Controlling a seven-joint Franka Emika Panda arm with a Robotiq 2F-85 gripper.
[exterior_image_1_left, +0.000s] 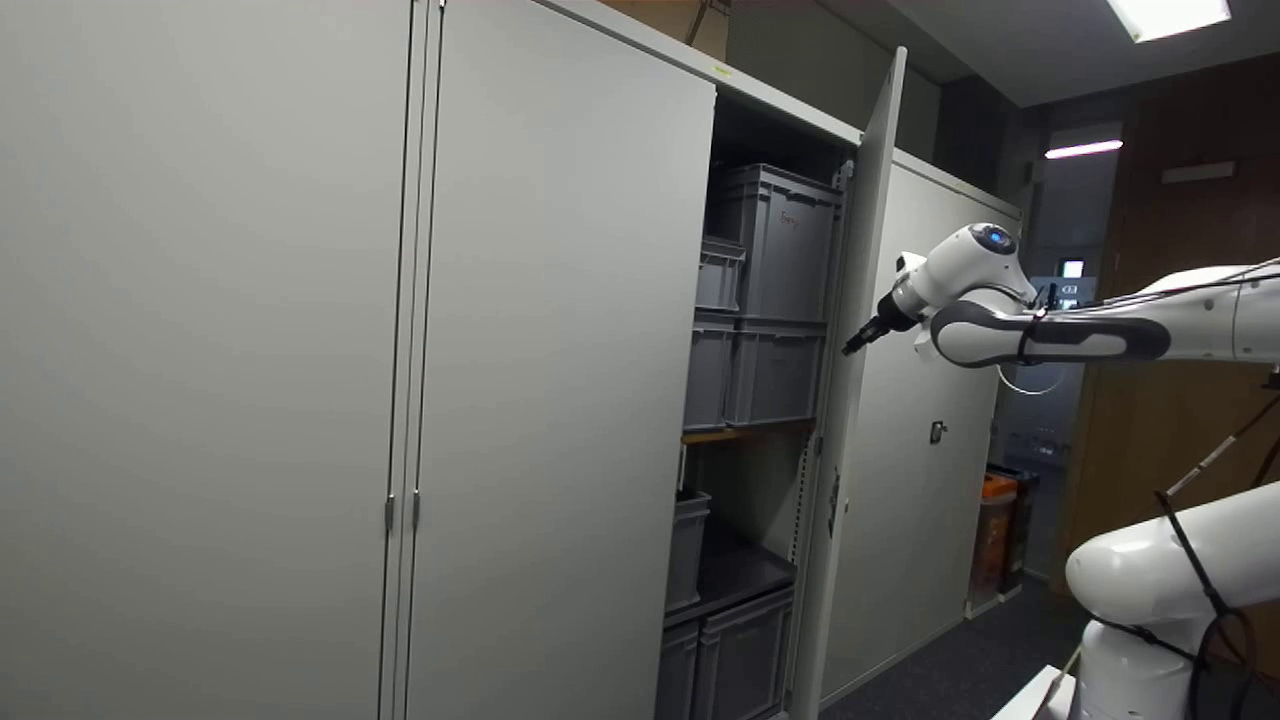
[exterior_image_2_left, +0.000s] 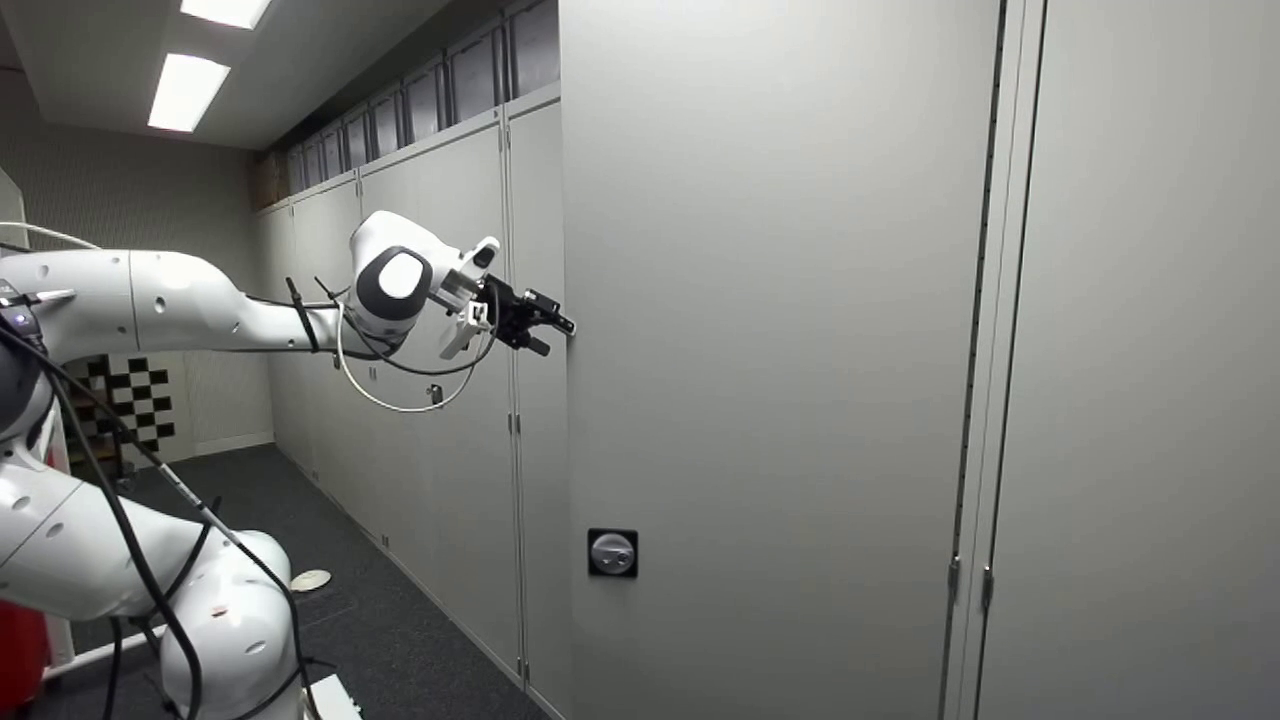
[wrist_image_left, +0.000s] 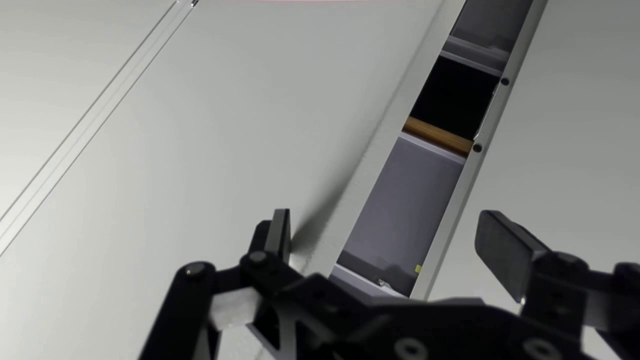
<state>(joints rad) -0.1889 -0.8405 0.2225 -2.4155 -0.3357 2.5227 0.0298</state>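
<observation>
My gripper (wrist_image_left: 387, 237) stands open with a wide gap and nothing between its fingers. In the wrist view the left finger (wrist_image_left: 280, 232) is close to a pale grey cabinet door (wrist_image_left: 260, 125) near its free edge, a dark shadow beside it; whether it touches cannot be told. The right finger (wrist_image_left: 505, 250) is in front of another grey panel (wrist_image_left: 575, 125). Between the panels a slot shows grey boxes (wrist_image_left: 407, 200) and a brown shelf edge (wrist_image_left: 437, 135). In both exterior views the gripper (exterior_image_1_left: 850, 347) (exterior_image_2_left: 560, 335) is at the swung-out door's (exterior_image_1_left: 868, 260) (exterior_image_2_left: 780, 350) free edge, above its lock (exterior_image_2_left: 613, 553).
Closed cabinet doors (exterior_image_1_left: 570, 350) fill much of an exterior view. Grey storage boxes (exterior_image_1_left: 785, 370) fill the cabinet's shelves. Cables hang along the white arm (exterior_image_1_left: 1080, 335). Past the cabinets stand orange-topped bins (exterior_image_1_left: 995, 530). A red object (exterior_image_2_left: 22, 640) lies by the base.
</observation>
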